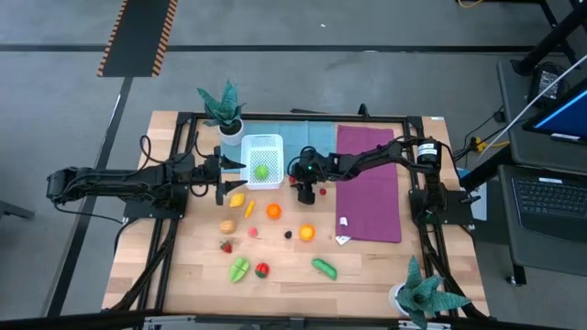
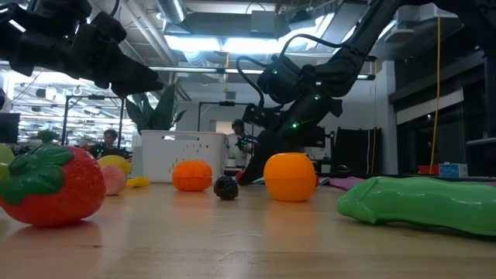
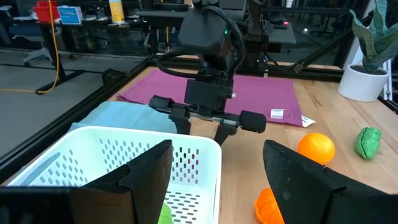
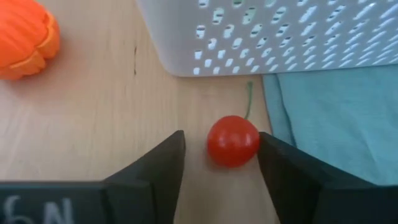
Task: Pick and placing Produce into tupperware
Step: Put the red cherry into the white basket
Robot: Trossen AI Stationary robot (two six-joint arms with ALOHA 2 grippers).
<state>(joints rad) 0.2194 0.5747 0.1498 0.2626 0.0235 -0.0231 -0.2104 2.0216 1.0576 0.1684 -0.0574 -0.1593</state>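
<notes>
The white perforated tupperware (image 1: 261, 158) stands at the far middle of the table with a green piece (image 1: 261, 170) inside. Loose produce lies nearer: orange pieces (image 1: 273, 211) (image 1: 306, 233), a yellow piece (image 1: 237, 200), a strawberry (image 1: 226, 246) and a green cucumber (image 1: 324, 268). My right gripper (image 4: 221, 146) is open, slanting down beside the tupperware's right wall, its fingers on either side of a red cherry (image 4: 232, 140) that lies on the wood. My left gripper (image 3: 214, 186) waits open at the tupperware's left side. My right gripper has one finger (image 4: 280, 162) close against the cherry's side (image 4: 254, 142); I cannot tell whether it touches. The other finger stands clear of the cherry by a small gap. The fingers slant down from the table's right. The cherry rests on the table, stem toward the tupperware.
A purple cloth (image 1: 367, 183) lies at the right and a teal cloth (image 1: 298, 137) under the tupperware's far side. Potted plants stand at the far left (image 1: 225, 110) and the near right corner (image 1: 422, 293). Bare wood shows along the near edge.
</notes>
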